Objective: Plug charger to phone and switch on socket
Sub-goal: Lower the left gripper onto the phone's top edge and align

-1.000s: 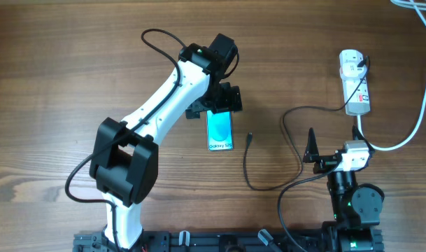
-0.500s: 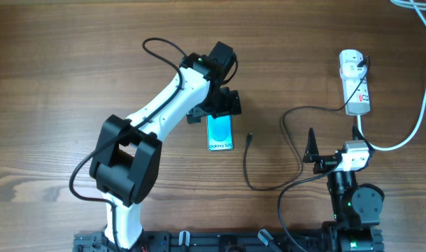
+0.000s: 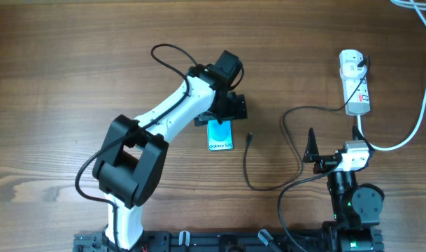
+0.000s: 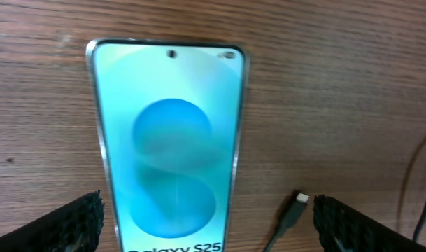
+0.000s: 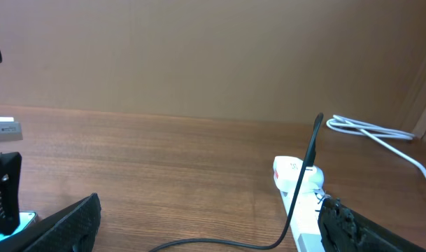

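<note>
The phone [image 3: 220, 136] lies flat on the wooden table, its cyan screen up and black "Galaxy" text at the near end. My left gripper [image 3: 222, 110] hovers open over its far end. In the left wrist view the phone [image 4: 169, 140] lies between the two fingertips [image 4: 73, 224], nearer the left one, with the left gripper [image 4: 207, 213] touching nothing. The charger plug [image 3: 249, 138] lies free just right of the phone; it also shows beside the right finger [image 4: 296, 205]. Its black cable loops to the white socket [image 3: 355, 84] at the far right. My right gripper [image 3: 333, 148] stands open and empty near its base.
A thicker white cable [image 3: 408, 136] runs from the socket off the far right edge. In the right wrist view the socket [image 5: 300, 189] and the charger cable [image 5: 307, 168] lie ahead to the right. Bare wood lies left of the left arm.
My left gripper has shifted slightly right and nearer along the phone, covering more of its far end. The right arm, the charger and the socket have not moved.
</note>
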